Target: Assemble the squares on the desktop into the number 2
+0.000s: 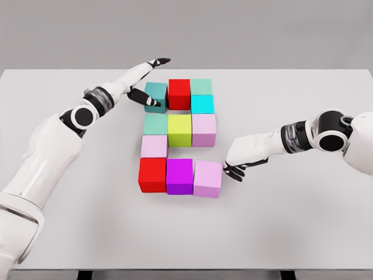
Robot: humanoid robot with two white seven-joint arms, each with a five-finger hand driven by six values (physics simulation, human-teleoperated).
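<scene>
Several coloured cubes sit on the white table (291, 233) in a blocky figure. Top row: teal cube (155, 95), red cube (179, 93), mint cube (201, 86), with a cyan cube (203, 104) below the mint one. Middle row: mint-green cube (155, 123), yellow-green cube (179, 129), pale pink cube (204, 129). A pink cube (154, 146) sits under the left end. Bottom row: red cube (152, 175), magenta cube (179, 175), lilac cube (208, 178). My left hand (148, 79) hovers open over the teal cube's left side. My right hand (234, 168) rests with fingertips against the lilac cube's right side, holding nothing.
The table's far edge runs along the top and its front edge along the bottom. Bare tabletop lies to the right of the cubes and in front of them.
</scene>
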